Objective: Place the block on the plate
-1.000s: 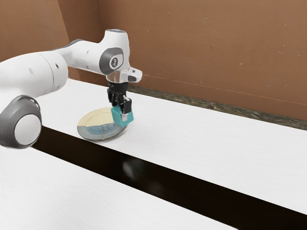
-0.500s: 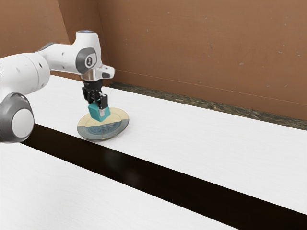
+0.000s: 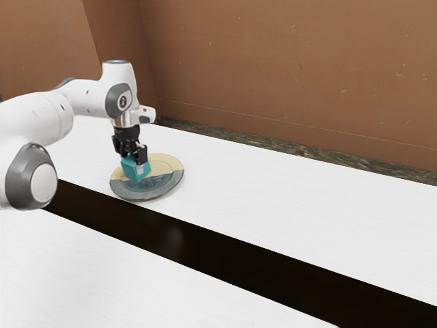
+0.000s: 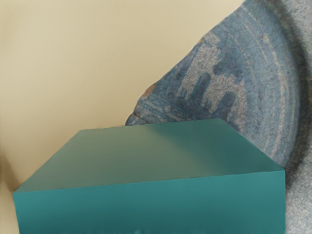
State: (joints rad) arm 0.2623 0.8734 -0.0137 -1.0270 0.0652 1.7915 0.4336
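Teal block [image 3: 133, 171], pinched between the gripper's [image 3: 134, 161] jaws, sits at or over the plate's [image 3: 166, 179] ten o'clock in the exterior view, contact unclear; white table [image 3: 273, 205] stretches toward four o'clock. In the wrist view, the plate's curved edge passes near one block corner.

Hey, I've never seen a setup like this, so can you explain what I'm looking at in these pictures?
Sure. The white machine is a robot arm, drawn by a simulator. The exterior view comes from a camera at its side; the wrist view comes from one on its hand, looking past the block at the plate.

On the white table lies a round plate, part cream, part blue. The black claw at the arm's end grips a teal block over it. Whether the block touches the plate yet, I can't tell. The job is to place it there.
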